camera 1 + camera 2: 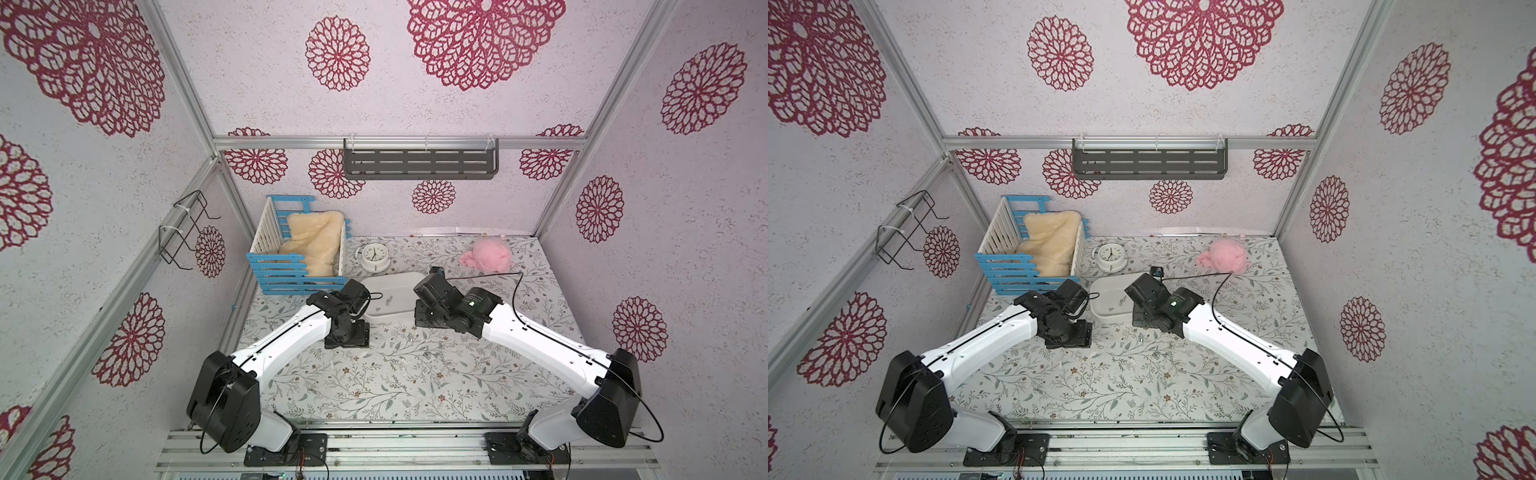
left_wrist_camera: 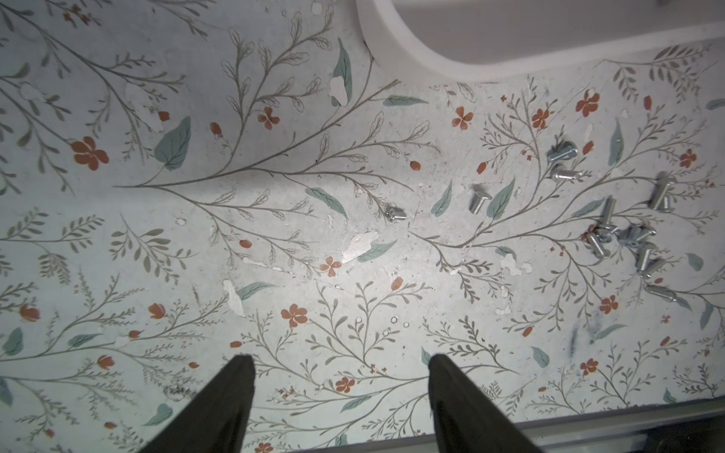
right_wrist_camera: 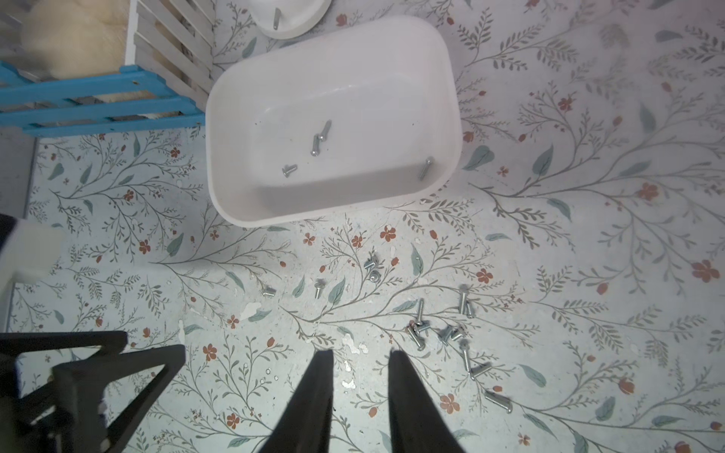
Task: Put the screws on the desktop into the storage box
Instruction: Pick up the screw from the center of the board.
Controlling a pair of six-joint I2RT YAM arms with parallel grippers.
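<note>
Four screws (image 3: 315, 146) lie inside storage box (image 3: 447, 98); others lie scattered on desktop (image 3: 549, 274) beside it. Left gripper (image 2: 340, 359) gapes wide, empty; right gripper (image 3: 361, 353) stands narrowly parted, empty.

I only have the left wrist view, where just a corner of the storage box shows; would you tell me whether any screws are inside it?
Observer: Yes, the right wrist view shows four screws lying on the floor of the storage box.
Operator: Thank you. Is the right gripper carrying one?
Observer: No, the right gripper is open, with only bare desktop between its fingers.
Operator: And what stands beyond the box?
Observer: A white clock sits near its far corner, seen in both top views.
</note>
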